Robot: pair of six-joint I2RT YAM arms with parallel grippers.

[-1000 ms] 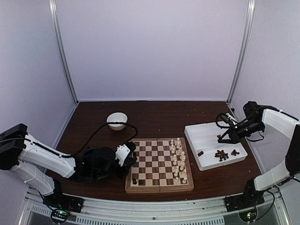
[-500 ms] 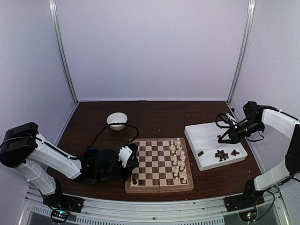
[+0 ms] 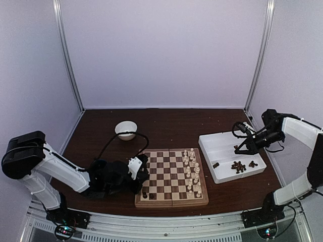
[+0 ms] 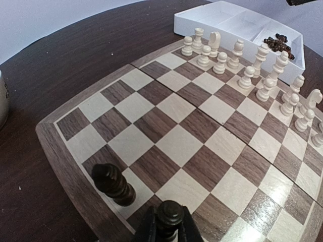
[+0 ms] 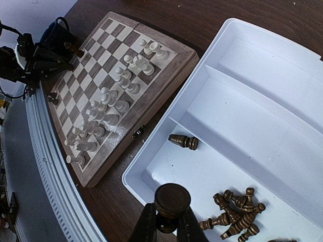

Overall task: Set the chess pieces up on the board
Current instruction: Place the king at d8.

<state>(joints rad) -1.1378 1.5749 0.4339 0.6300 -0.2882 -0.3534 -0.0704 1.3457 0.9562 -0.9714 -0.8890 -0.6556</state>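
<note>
Found the left gripper (image 4: pixel 169 231) low at the middle of the board's left edge, fingers pinched narrowly on a dark brown chessman (image 4: pixel 170 216); could not tell whether its base touches the square. Noted a second dark piece (image 4: pixel 114 184) standing just beside it on the edge squares. Counted two rows of cream pieces (image 3: pixel 192 171) along the board's right side. Found the right gripper (image 5: pixel 166 222) above the white tray (image 5: pixel 262 75), fingers nipped on another dark chessman (image 5: pixel 172 199). Recorded a lone dark piece (image 5: pixel 183 141) lying flat and a loose heap of dark pieces (image 5: pixel 237 214) in the tray compartment nearer the arms. Noted a white bowl (image 3: pixel 125 129) behind the board.
</note>
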